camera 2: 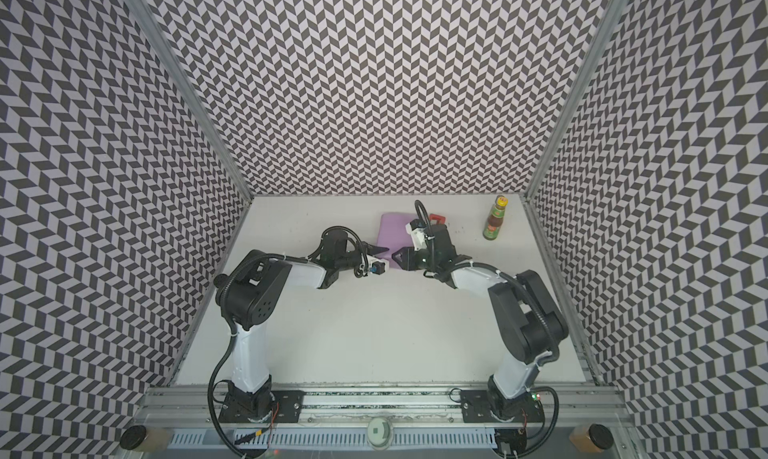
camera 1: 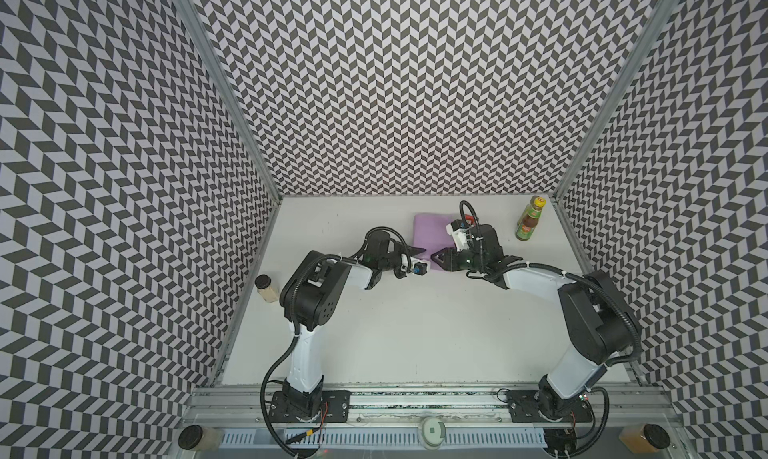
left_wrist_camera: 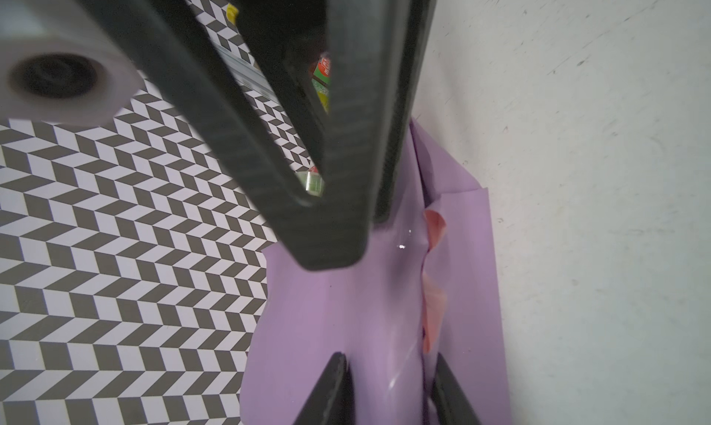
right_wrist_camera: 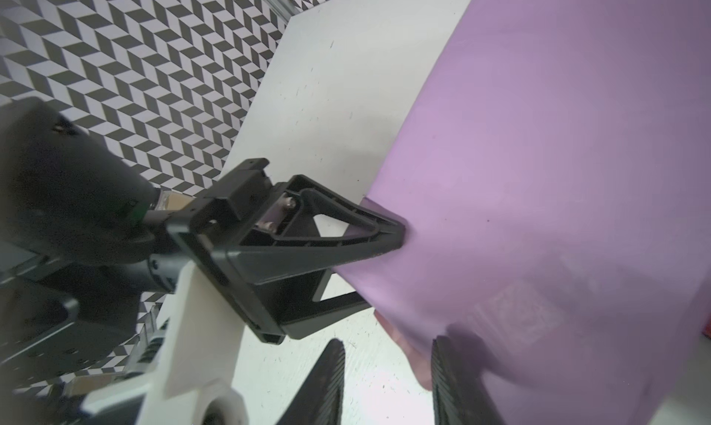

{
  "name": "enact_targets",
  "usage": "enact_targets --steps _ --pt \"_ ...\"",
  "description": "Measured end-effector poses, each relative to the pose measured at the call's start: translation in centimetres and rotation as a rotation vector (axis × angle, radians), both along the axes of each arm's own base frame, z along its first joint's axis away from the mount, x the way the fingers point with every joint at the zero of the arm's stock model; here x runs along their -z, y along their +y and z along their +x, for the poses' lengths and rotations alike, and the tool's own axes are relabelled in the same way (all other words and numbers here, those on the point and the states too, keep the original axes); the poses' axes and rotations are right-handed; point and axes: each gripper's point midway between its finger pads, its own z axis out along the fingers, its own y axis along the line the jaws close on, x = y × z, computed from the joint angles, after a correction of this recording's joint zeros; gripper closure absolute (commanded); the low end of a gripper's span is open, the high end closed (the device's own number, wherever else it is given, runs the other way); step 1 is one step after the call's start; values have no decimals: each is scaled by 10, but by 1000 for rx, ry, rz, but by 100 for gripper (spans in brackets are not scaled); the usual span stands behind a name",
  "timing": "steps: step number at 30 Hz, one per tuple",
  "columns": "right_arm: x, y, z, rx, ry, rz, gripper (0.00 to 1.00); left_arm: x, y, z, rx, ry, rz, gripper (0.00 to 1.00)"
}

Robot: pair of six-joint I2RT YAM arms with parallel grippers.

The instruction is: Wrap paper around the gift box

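Observation:
The paper (camera 1: 432, 234) (camera 2: 392, 230) lies lilac side up at the back of the table, folded into a bundle. The gift box is hidden. My left gripper (camera 1: 419, 252) (left_wrist_camera: 389, 355) comes in from the left and is part open around a raised fold of the paper (left_wrist_camera: 346, 319). In the right wrist view one of its fingers (right_wrist_camera: 346, 226) lies on top of the sheet and the other runs under it. A pink underside (left_wrist_camera: 434, 300) shows along a seam. My right gripper (camera 1: 436, 256) (right_wrist_camera: 389, 342) is at the bundle's near edge. Its jaws are apart over bare table, with one finger (right_wrist_camera: 454, 377) against the paper's edge (right_wrist_camera: 423, 365).
A red tape dispenser (camera 1: 469, 219) stands behind my right wrist. A sauce bottle (camera 1: 528, 220) is at the back right and a small jar (camera 1: 266, 288) by the left wall. Two more jars (camera 1: 193, 436) (camera 1: 644, 438) sit at the front corners. Patterned walls enclose three sides.

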Motion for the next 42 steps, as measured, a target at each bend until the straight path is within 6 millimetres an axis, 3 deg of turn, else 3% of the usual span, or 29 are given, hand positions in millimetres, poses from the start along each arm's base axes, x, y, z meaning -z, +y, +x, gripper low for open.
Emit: enact_targets --steps 3,9,17,23,27,33,42 --pt "6 -2 5 3 11 -6 62 -1 0 1 -5 -3 1 66" --pt "-5 -17 17 32 -8 11 60 0 0 2 -8 -2 3 66" --pt "-44 -75 28 159 -90 48 58 0 0 2 -6 3 4 67" --pt "-30 -108 42 247 -34 69 59 0 0 2 -6 4 4 67" --pt "-14 -102 40 230 18 76 60 -1 0 3 -5 6 5 68" --pt "-18 -84 29 185 -29 51 52 -1 -1 4 -6 16 9 69" --pt "1 -111 51 278 41 91 57 -1 -1 4 -6 18 9 68"
